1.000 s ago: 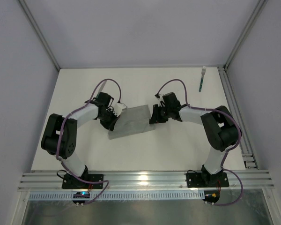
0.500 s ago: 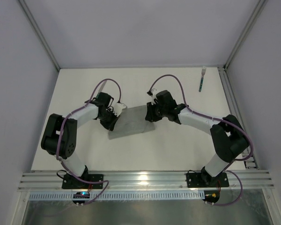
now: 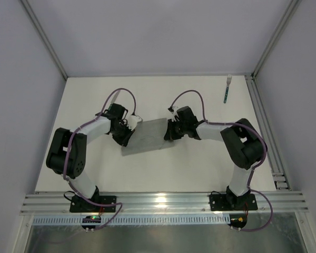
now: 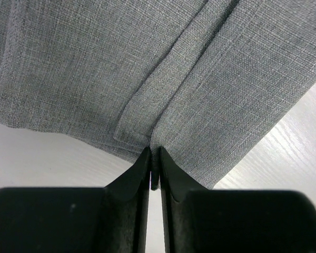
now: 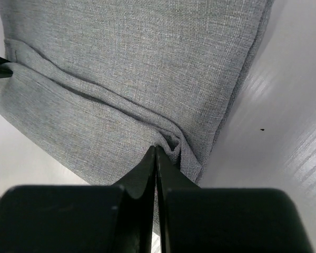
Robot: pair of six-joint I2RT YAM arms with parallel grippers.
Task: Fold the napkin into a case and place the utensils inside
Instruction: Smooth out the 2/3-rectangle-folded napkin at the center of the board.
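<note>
Over the table (image 3: 95, 168), elbows bent, left tool (image 3: 128, 135), right tool (image 3: 169, 135) pinch napkin (image 3: 148, 138).

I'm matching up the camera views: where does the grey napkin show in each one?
Top external: napkin at mid-picture, on the table.
Left wrist: napkin fills the upper part.
Right wrist: napkin fills the upper left.
Shared landmark: the white table under it.

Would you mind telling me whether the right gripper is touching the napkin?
Touching. The right wrist view shows the right gripper shut, pinching a puckered fold of the napkin.
</note>
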